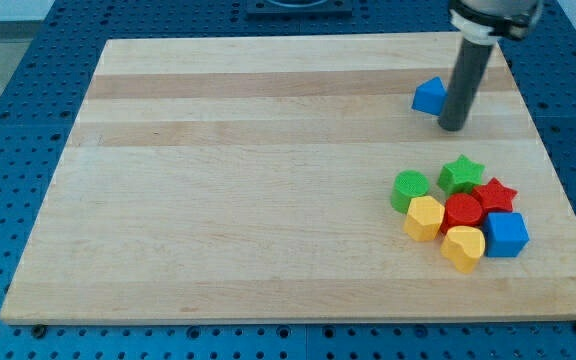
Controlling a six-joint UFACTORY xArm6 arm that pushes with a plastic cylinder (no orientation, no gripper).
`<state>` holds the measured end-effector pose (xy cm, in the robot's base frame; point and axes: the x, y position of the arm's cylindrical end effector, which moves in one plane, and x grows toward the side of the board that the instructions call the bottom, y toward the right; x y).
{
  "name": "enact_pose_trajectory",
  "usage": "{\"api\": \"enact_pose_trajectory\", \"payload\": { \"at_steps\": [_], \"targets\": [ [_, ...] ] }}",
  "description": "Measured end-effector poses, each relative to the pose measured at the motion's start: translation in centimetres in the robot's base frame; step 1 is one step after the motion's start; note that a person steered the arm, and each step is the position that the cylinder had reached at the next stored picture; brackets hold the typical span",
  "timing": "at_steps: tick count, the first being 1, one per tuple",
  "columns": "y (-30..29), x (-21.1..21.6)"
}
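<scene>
Blue triangular block [429,96] sits near the top right of the pale wooden board [248,180], and my tip [453,127] stands just at its right side, the dark rod partly covering that edge of the block. Whether the tip actually touches the block cannot be told from this angle. The rod has no jaws, so it grasps nothing; it is only a bare end resting at board height.

Lower down, toward the view's bottom right and well apart from the tip, seven blocks lie packed together. A green round block [409,189] is at the cluster's left, with a green star block [461,173] above and to its right. A red star block [494,194] touches the green star's lower right. A red round block [462,211] sits in the middle. A yellow hexagonal block [425,217] lies below the green round one, a yellow heart-shaped block [463,246] is at the bottom, and a blue cube [507,234] closes the right side.

The board rests on a blue perforated table [18,120].
</scene>
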<state>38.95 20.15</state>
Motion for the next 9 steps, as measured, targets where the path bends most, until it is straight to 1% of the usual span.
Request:
{"api": "enact_pose_trajectory", "payload": {
  "at_steps": [2, 4, 5, 6, 7, 9],
  "targets": [
    [5.7, 6.5],
    [6.0, 15.9],
    [4.9, 19.7],
    [2.6, 21.8],
    [1.6, 21.7],
    [1.6, 19.4]
  ]
}}
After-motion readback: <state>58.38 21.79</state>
